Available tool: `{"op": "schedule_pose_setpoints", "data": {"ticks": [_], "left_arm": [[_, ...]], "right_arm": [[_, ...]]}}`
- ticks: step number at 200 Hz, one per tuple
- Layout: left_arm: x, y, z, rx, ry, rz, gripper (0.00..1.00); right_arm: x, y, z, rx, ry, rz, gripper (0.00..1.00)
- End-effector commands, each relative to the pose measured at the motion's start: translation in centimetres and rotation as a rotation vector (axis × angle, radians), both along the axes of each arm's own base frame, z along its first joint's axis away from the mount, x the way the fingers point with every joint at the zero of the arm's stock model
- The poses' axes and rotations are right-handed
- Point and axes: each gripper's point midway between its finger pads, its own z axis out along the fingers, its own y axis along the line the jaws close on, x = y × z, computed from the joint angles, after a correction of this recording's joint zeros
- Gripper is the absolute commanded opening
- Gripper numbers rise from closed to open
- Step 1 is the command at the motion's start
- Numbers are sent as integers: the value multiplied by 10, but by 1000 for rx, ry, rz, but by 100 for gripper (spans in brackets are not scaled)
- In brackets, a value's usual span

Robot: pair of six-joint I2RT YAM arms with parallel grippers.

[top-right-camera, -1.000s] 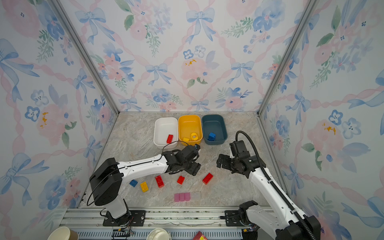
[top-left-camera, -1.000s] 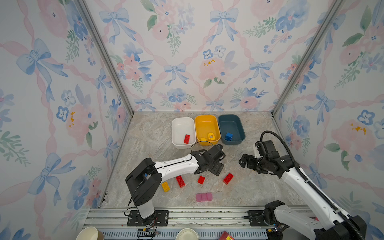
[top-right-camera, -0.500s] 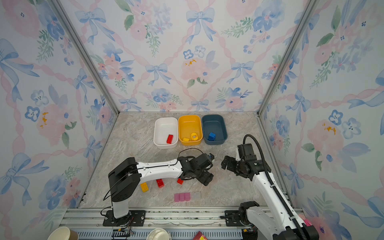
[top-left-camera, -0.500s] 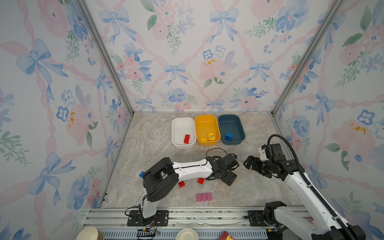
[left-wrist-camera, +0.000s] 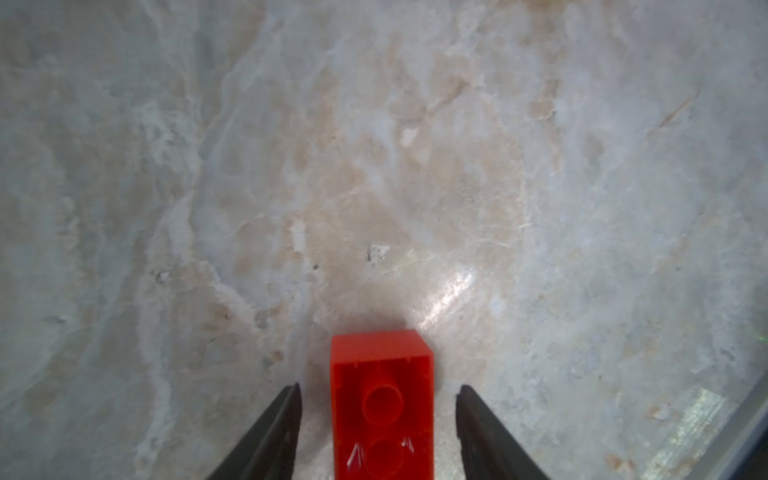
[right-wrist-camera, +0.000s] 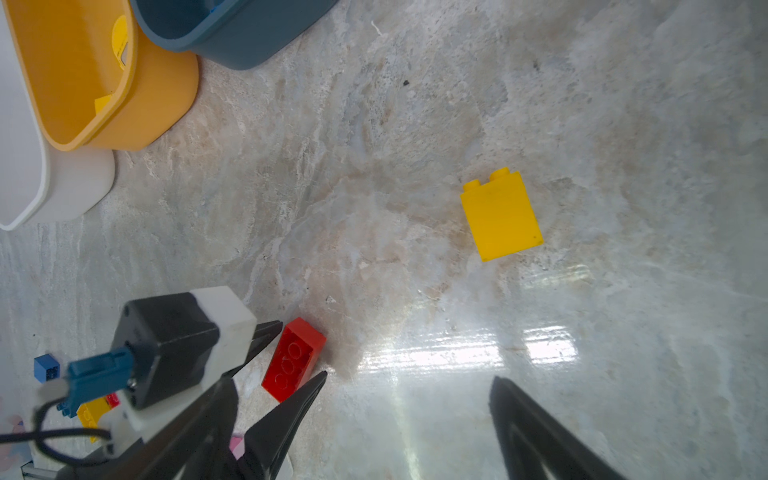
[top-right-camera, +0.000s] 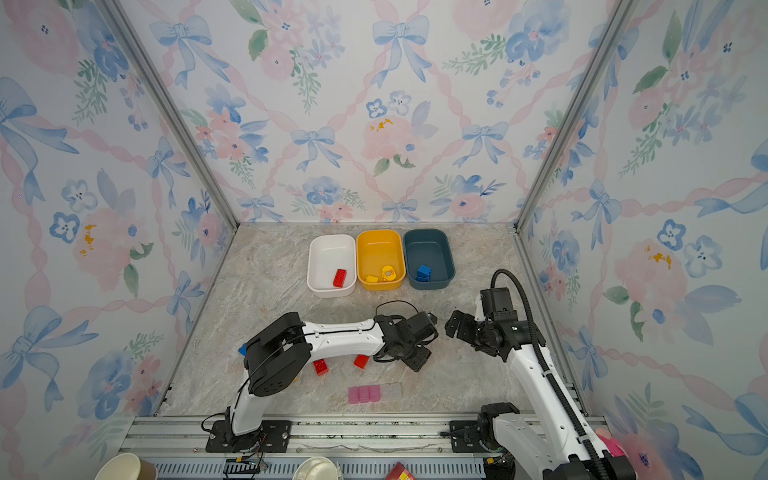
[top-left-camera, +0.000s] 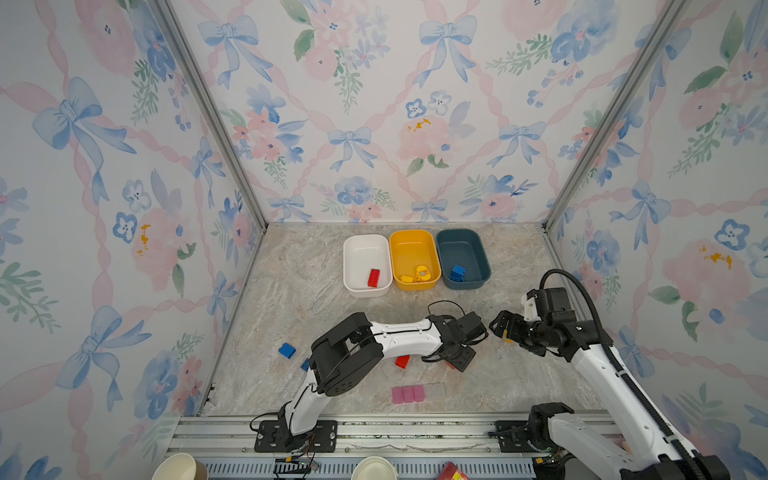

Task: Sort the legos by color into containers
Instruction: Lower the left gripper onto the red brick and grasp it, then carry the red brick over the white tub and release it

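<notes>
My left gripper (left-wrist-camera: 378, 387) stands spread around the red brick (left-wrist-camera: 381, 415) on the table (left-wrist-camera: 374, 166) — a gap each side, no pinch yet. If I squeeze crooked, it may pop out. My right gripper (right-wrist-camera: 409, 376) is wide open, close by — we might bump.

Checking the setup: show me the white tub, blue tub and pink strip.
white tub (top-left-camera: 363, 257), in a top view, bare floor
blue tub (top-left-camera: 461, 251), in a top view, bare floor
pink strip (top-left-camera: 408, 394), in a top view, pink part
</notes>
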Motion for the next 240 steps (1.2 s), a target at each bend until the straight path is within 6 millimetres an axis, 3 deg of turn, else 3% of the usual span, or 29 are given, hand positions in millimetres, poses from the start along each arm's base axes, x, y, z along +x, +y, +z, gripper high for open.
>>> {"op": "schedule_pose_setpoints", "data": {"ticks": [1, 53, 87, 124, 167, 240], "left_arm": [[-4, 4, -12, 69, 0, -20, 54], [1, 9, -3, 72, -35, 4, 26], [8, 15, 14, 54, -72, 36, 21], [29, 34, 49, 6, -121, 114, 20], [74, 74, 95, -59, -186, 242, 20], [183, 177, 135, -38, -318, 497, 20]], "right_arm": [[-4, -1, -3, 4, 6, -1, 97], [-5, -2, -2, 5, 4, -3, 97], [-5, 0, -3, 16, 6, -1, 97], [-4, 3, -2, 32, 2, 4, 97], [-2, 10, 0, 34, -4, 28, 97], [3, 20, 4, 23, -13, 58, 97]]}}
